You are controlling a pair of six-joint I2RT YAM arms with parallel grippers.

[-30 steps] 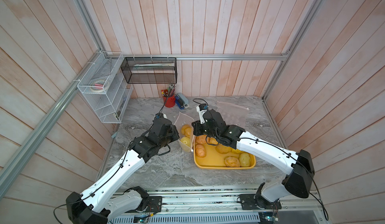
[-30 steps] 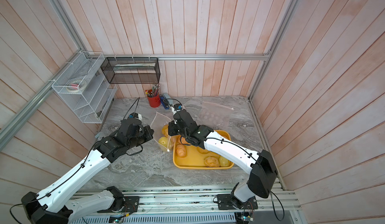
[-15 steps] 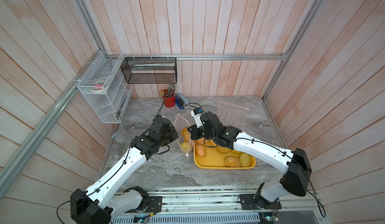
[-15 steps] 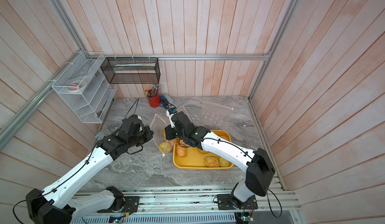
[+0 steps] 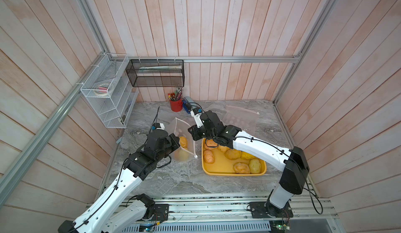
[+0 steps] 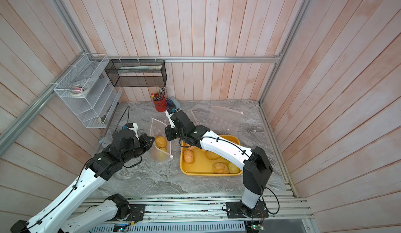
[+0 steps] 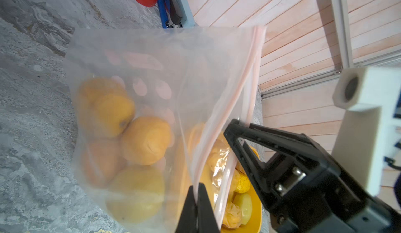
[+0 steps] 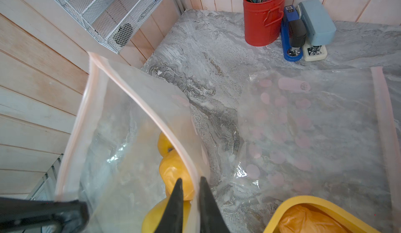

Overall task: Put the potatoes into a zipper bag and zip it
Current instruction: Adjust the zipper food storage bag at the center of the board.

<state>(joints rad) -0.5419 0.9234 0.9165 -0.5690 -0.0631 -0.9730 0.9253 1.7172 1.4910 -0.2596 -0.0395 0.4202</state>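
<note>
A clear zipper bag [image 5: 181, 127] stands upright on the table between my two arms, mouth open. Several potatoes [image 7: 145, 142] lie inside it; in both top views they show through the mouth [image 6: 161, 142]. More potatoes [image 5: 241, 168] lie in the yellow tray [image 5: 219, 171] to its right. My left gripper [image 7: 197, 191] is shut on the near rim of the bag. My right gripper [image 8: 190, 181] stands at the opposite rim, jaws slightly apart, with the pink zip strip [image 8: 152, 117] running through the gap.
A second, empty zipper bag [image 5: 240, 119] lies flat at the back right. A red pencil cup [image 5: 175, 105] and staplers [image 8: 303, 30] stand at the back wall. A white wire rack [image 5: 108, 93] and a black mesh basket [image 5: 155, 72] hang on the walls.
My right arm has shifted left along with the bag, and its jaws have parted a little. The left gripper keeps its hold on the bag.
</note>
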